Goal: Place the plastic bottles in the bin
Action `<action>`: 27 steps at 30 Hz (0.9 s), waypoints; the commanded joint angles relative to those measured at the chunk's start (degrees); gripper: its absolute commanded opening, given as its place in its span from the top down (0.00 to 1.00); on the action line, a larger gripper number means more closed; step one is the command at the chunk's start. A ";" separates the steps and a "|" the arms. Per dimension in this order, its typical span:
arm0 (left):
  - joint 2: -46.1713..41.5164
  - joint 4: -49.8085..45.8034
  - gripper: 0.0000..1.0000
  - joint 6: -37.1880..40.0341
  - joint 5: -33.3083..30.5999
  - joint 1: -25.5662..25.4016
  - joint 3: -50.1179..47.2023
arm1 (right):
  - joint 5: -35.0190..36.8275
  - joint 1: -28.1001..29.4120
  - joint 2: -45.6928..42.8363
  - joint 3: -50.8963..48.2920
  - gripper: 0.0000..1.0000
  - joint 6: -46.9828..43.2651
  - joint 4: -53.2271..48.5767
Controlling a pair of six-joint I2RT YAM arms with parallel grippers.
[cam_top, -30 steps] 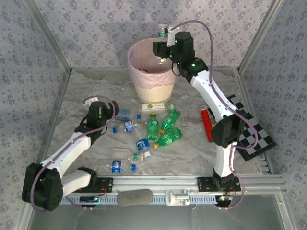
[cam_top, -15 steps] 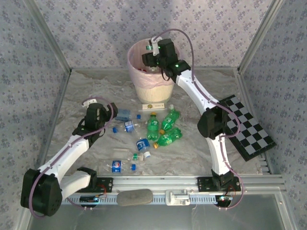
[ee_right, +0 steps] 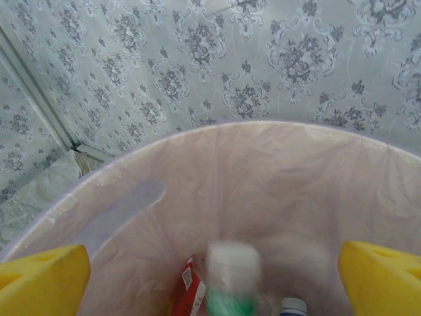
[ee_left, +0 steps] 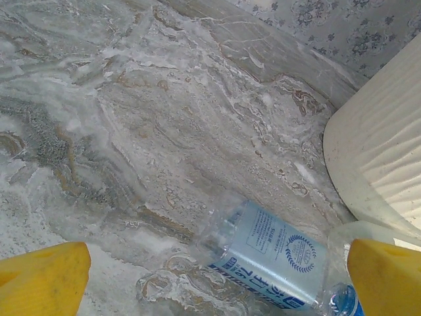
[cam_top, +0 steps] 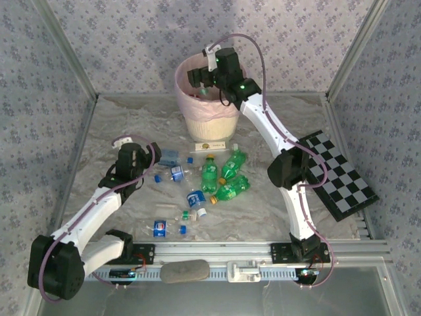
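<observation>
R end effector [ee_right: 212, 280] (jaws apart) over bin [ee_right: 263, 131].

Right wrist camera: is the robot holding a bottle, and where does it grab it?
Nothing is held. The right tool is open above the bin, with a blurred bottle loose below it. The left tool is open too.

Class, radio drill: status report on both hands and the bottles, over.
Right hand open above the bin, blurred bottle inside it. Left hand open over a clear blue-label bottle. Green bottles left on table; nothing blocking.
</observation>
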 commanded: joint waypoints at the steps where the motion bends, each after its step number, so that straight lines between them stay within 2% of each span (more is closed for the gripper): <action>1: -0.85 0.29 0.00 -0.24 0.33 0.51 -0.30 | 0.26 0.75 -2.15 1.70 0.01 -0.30 -0.58; 5: -0.48 1.08 0.00 -1.30 0.80 0.55 -0.53 | 1.55 2.00 -5.74 -0.81 0.01 -1.57 -0.45; 8: 0.13 1.52 0.00 -2.13 1.44 0.55 -0.33 | 3.00 3.24 -10.42 -6.40 0.01 -2.98 1.82; 20: 4.40 2.49 0.00 -5.53 4.83 0.46 2.43 | 5.25 4.92 -32.75 -40.84 0.01 -0.91 13.75; 24: 8.24 1.69 0.00 -9.38 6.85 -0.02 4.82 | 6.26 4.96 -39.13 -50.86 0.01 1.28 14.32; 27: 11.66 -0.83 0.00 -14.94 4.46 -1.42 6.66 | 7.77 4.81 -43.38 -58.76 0.01 3.49 14.81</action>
